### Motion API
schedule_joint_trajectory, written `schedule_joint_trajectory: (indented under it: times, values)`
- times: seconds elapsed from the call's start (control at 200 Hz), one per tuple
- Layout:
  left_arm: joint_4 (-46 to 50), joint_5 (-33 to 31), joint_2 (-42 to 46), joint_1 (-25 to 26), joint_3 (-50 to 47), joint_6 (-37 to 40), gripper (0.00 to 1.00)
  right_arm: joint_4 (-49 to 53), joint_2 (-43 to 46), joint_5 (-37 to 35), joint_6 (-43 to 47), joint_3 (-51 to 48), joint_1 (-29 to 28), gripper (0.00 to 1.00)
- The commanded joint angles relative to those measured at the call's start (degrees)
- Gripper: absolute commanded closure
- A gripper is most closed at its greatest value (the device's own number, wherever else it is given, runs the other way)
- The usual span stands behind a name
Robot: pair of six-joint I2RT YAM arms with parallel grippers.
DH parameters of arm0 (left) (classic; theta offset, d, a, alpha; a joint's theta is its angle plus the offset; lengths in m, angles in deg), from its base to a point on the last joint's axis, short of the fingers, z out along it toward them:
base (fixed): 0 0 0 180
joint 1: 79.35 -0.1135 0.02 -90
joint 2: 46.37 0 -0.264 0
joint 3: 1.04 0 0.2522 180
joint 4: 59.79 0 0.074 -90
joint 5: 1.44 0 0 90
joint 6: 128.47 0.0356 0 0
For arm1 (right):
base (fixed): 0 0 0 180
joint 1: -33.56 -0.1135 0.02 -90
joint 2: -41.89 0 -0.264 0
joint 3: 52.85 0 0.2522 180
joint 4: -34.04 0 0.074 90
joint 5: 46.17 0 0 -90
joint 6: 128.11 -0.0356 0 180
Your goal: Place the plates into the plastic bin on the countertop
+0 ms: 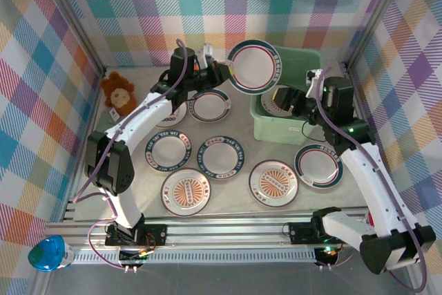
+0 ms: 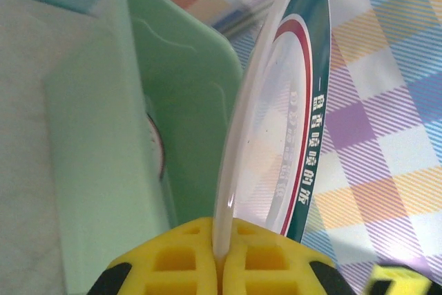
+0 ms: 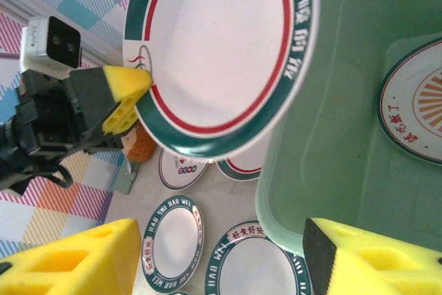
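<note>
A toy lion (image 1: 117,92) sits far left on the countertop (image 1: 138,202), close to the plaid wall. Beside it, the left arm stretches toward the back of the table.

The left claw (image 1: 228,68) is pinching one plate by its edge. In the left wrist view its two yellow pads (image 2: 179,260) press on the rim from both sides. This held plate (image 1: 255,67) is white, with a dark teal rim and a thin red ring. It is up in the air and tipped on its side, just over the left wall of the plastic bin (image 1: 276,132).

Seven more plates (image 1: 221,156) lie flat on the countertop, mostly left of the bin and in front of it. One of them is partly hidden under the left arm. Two at the front have orange-red middles, and the others have dark rims.

The plastic bin is pale green and stands at the back right. One plate with an orange sunburst (image 3: 414,101) lies flat on its floor.

The right claw (image 1: 290,99) hangs over the bin. Its yellow fingers (image 3: 69,260) are spread wide apart, with nothing held between them. The last plate (image 1: 318,165) lies on the countertop just in front of the bin, at the right.
</note>
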Motion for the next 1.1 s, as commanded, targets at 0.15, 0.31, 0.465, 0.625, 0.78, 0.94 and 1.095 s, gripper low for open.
schedule_joint_trajectory:
  times: [0.15,0.31,0.465,0.625,0.78,0.94,1.095]
  values:
    - [-6.57,2.47,0.68,3.02,1.72,-3.77,1.00,-7.74,-0.62,-4.87,-6.57,-2.17,-0.20,0.46]
    - [-7.21,2.13,1.26,3.67,0.78,-4.49,1.00,-10.11,-1.76,-7.49,-9.65,-3.77,-0.20,0.50]
    - [-7.35,2.19,1.90,4.04,0.22,-4.58,1.00,-12.72,-1.81,-11.07,-12.32,-5.89,-0.12,0.54]
    - [-8.29,1.76,2.30,4.81,-1.12,-5.50,1.00,-17.44,-2.01,-12.26,-15.22,-8.47,-0.11,0.57]
    - [-9.35,1.58,2.35,5.49,-2.04,-6.17,1.00,-20.81,-2.51,-13.51,-18.82,-10.57,-0.11,0.66]
    - [-9.00,1.49,2.15,5.80,-2.22,-6.15,1.00,-22.67,-2.36,-14.03,-21.25,-11.84,0.01,0.76]
    - [-9.44,2.10,1.74,6.04,-2.02,-6.78,1.00,-22.56,-2.25,-13.97,-22.33,-12.14,0.21,0.88]
